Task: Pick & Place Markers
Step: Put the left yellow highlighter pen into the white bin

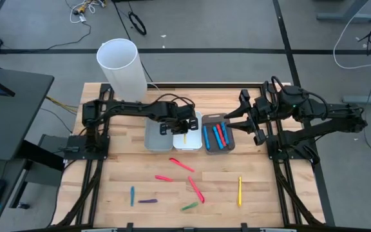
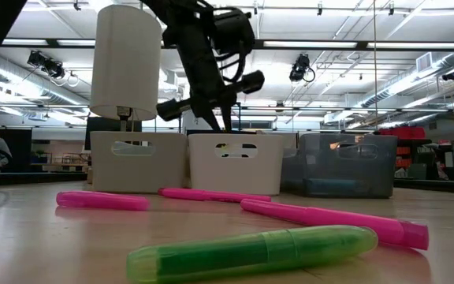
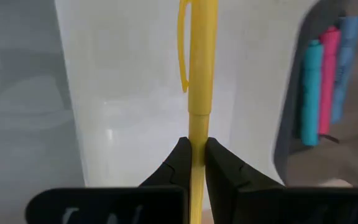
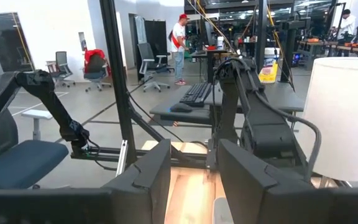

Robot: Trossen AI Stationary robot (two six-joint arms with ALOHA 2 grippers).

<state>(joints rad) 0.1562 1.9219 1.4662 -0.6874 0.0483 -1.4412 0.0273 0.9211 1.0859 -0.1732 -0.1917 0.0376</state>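
My left gripper (image 1: 176,129) hangs over the white middle bin (image 1: 192,143) and is shut on a yellow marker (image 3: 201,56). To that bin's left stands a pale grey bin (image 1: 157,136). To its right is a dark grey bin (image 1: 219,147) holding blue and red markers (image 1: 218,135). More markers lie flat on the wood nearer the front: three red (image 1: 181,165), a yellow (image 1: 240,191), a blue (image 1: 132,195), a purple (image 1: 148,201) and a green (image 1: 189,206). My right gripper (image 1: 232,120) hovers open, level, past the dark bin's right side, its fingers (image 4: 151,177) apart and bare. My left gripper pinches the yellow marker's barrel (image 3: 197,127) between its two fingertips, just behind the cap. The fingers slant down from above and cross the marker. The cap end with its clip (image 3: 183,56) points ahead into the white bin; whether it touches the bin's floor I cannot tell.
A tall white cylinder (image 1: 120,64) stands at the table's far left corner. The three bins (image 2: 235,162) form a row across the middle. The loose markers are scattered over the near half, with bare wood between them.
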